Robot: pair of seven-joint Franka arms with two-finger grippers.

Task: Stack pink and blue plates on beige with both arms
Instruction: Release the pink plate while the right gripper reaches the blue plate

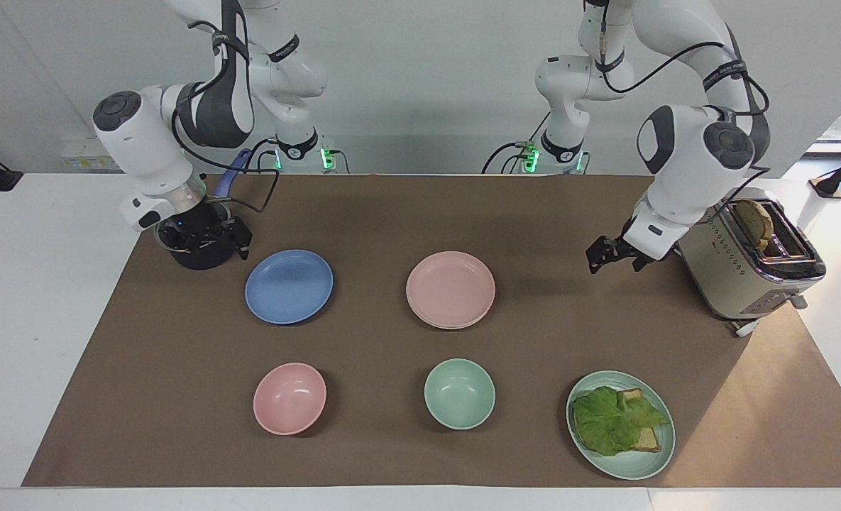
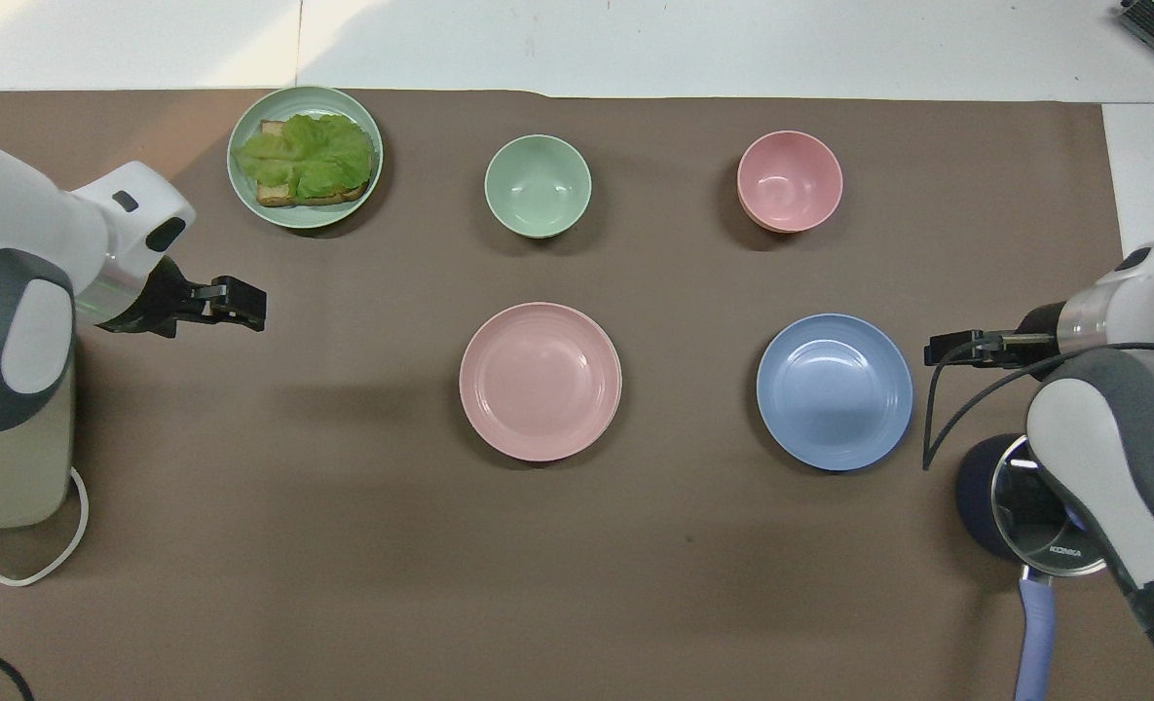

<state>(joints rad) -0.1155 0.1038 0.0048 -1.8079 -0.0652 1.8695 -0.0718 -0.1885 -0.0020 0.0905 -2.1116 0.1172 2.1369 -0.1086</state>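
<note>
The pink plate [image 1: 451, 287] sits on the beige plate [image 1: 420, 317], the blue plate [image 1: 289, 285] at its nine o'clock. Left pincer [image 1: 610, 255] and right pincer [image 1: 207, 240] both spread, empty.

Both arms hover well above the table, left hand [image 1: 610, 254] and right hand [image 1: 214, 241] spread wide and holding nothing.
</note>
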